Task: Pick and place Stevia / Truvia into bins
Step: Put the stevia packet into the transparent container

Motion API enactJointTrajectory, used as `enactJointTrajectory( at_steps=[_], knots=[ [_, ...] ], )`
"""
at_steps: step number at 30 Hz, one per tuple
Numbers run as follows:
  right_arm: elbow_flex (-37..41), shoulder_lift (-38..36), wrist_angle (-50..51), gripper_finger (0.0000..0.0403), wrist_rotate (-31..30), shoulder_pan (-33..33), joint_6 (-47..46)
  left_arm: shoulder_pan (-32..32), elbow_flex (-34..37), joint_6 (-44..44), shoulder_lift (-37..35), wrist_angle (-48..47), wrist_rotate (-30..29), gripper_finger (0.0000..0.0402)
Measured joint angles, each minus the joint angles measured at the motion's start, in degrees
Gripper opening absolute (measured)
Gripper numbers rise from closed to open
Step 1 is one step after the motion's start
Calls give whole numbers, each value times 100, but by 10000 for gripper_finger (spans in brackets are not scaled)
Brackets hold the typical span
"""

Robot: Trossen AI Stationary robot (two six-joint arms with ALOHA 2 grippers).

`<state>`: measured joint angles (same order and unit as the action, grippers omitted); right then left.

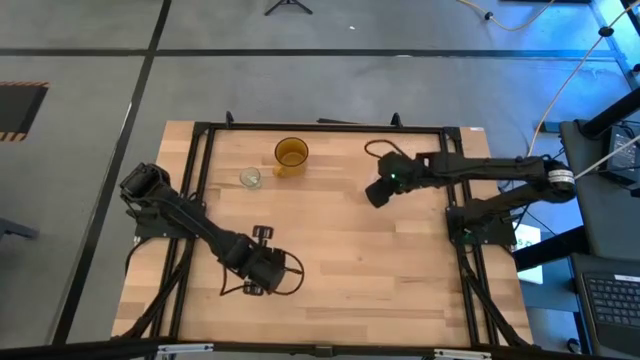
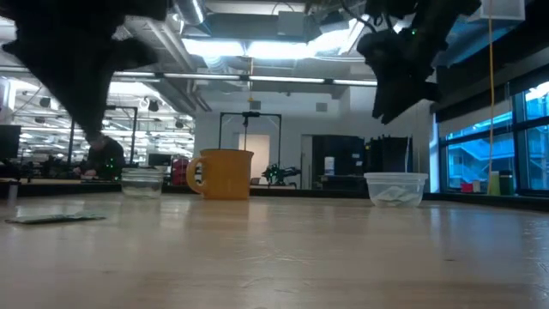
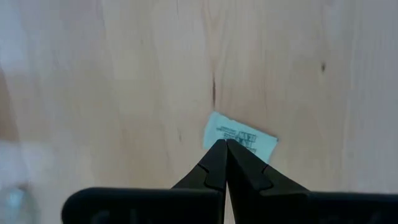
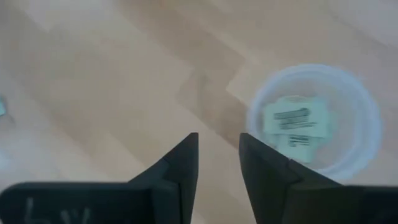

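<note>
My left gripper point(image 1: 263, 272) point(image 3: 226, 144) is over the near left part of the table, shut, with a pale green, dark-printed Stevia packet point(image 3: 244, 135) below its fingertips. The packet point(image 2: 56, 217) lies flat on the table near the front edge. My right gripper point(image 1: 378, 194) point(image 4: 219, 140) hangs open and empty above the far right part of the table, beside the wide clear plastic cup point(image 4: 367, 106) point(image 2: 395, 189), which holds packets point(image 4: 295, 118). The small glass cup point(image 1: 250, 178) point(image 2: 142, 182) stands at far left. My left gripper is empty, above the packet. The fingers point down at the table, and the packet lies flat on the table below them.
An amber cup point(image 1: 291, 154) point(image 2: 225, 174) stands near the table's far edge, between the glass cup and the plastic cup. A black frame point(image 1: 200, 150) runs along the table's sides. A sliver of the packet point(image 4: 2, 107) on the table shows in the right wrist view. Bare wood point(image 1: 360, 270) lies between the arms.
</note>
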<state>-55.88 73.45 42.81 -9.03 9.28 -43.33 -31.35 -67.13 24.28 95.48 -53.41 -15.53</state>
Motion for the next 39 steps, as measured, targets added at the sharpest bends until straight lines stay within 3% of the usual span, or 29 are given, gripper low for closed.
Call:
enactJointTrajectory(
  at_steps=[4, 10, 19, 31, 39],
  knots=[
    [0, 0, -252, 118, -130, -396, -22, 3, 500, 659, -2, 328, 237, 2],
    [0, 0, -397, 118, -344, -595, -44, -11, 1256, 712, -2, 1856, 348, 2],
    [0, 0, -382, 118, -355, -595, -164, -11, 1819, 598, -37, 2324, 784, 2],
    [0, 107, -892, 118, -32, -1169, -470, 177, 2069, -810, -23, 2799, 592, 2],
    [0, 849, -1817, 118, -33, -1659, -755, 592, 2061, -1701, 260, 3564, 521, 2]
  ],
)
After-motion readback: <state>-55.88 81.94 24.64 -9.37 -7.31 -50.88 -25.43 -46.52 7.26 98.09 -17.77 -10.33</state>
